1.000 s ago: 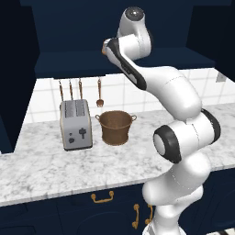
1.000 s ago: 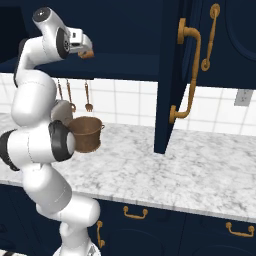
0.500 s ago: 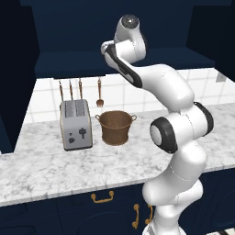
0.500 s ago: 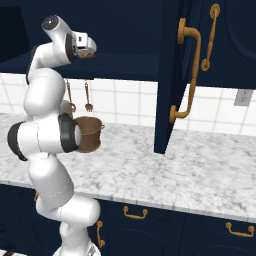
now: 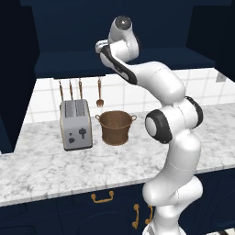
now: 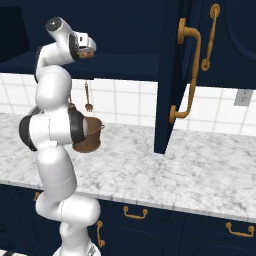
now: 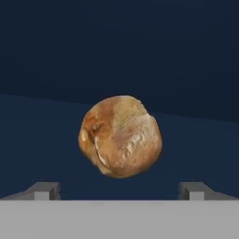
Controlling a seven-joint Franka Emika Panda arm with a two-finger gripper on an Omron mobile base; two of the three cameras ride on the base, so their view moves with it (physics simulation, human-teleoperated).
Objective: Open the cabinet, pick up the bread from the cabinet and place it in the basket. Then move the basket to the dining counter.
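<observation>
Currently the two-finger gripper (image 7: 119, 191) stands fully spread and holds nothing, its fingertips (image 7: 44, 190) flanking the small round golden-brown bread roll (image 7: 120, 136). The roll rests on the shelf of the tall dark navy wall cabinet (image 6: 125, 62), straight ahead between the jaws. Being near-round, it offers no preferred grasp axis.

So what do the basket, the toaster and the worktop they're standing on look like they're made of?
The basket looks like brown woven wicker, matte, though its weave is barely resolved. The toaster seems brushed metal: pale grey, soft sheen, dark slots and knobs. The worktop looks like polished marble, white with grey veining.
</observation>
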